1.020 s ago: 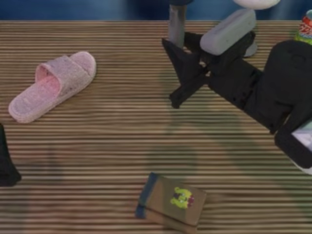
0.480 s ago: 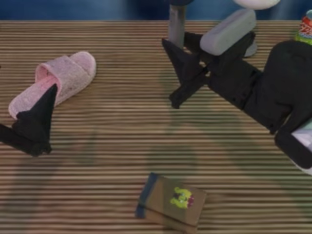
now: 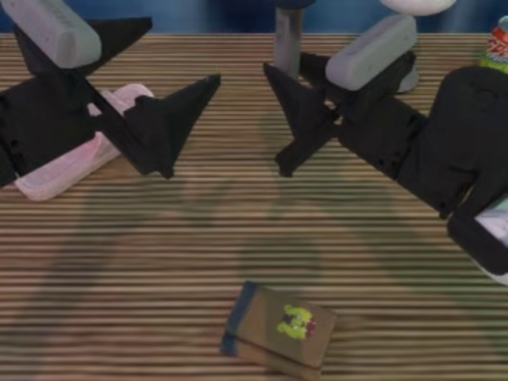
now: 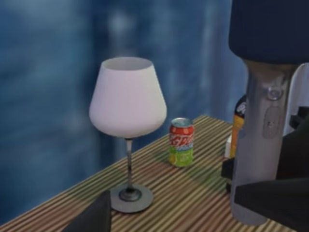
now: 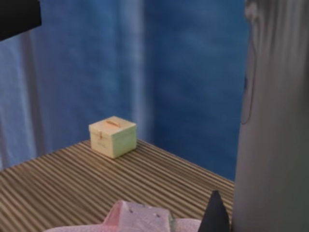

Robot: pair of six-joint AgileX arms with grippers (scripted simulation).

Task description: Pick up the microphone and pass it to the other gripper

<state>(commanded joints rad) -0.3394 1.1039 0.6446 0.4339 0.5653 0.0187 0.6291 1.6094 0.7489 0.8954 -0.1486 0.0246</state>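
The microphone (image 3: pixel 287 44) stands upright near the table's far edge, and my right gripper (image 3: pixel 286 65) is shut on its grey handle. In the left wrist view the microphone (image 4: pixel 263 145) rises close by, with its navy head at the top. In the right wrist view its handle (image 5: pixel 273 121) fills one side, beside one black fingertip (image 5: pixel 215 215). My left gripper (image 3: pixel 181 51) is open to the left of the microphone, fingers pointing at it with a gap between. In the left wrist view, the right gripper has one finger in front of the handle's lower end.
A pink slipper (image 3: pixel 55 163) lies partly under my left arm. A brown booklet (image 3: pixel 278 325) rests near the front edge. A stemmed lamp (image 4: pixel 128 101) and a soda can (image 4: pixel 181 142) stand at the far right. A small yellow box (image 5: pixel 113 136) sits at the far left corner.
My left arm has swung up from the lower left, across the slipper, toward the microphone. The right arm and microphone have not moved.
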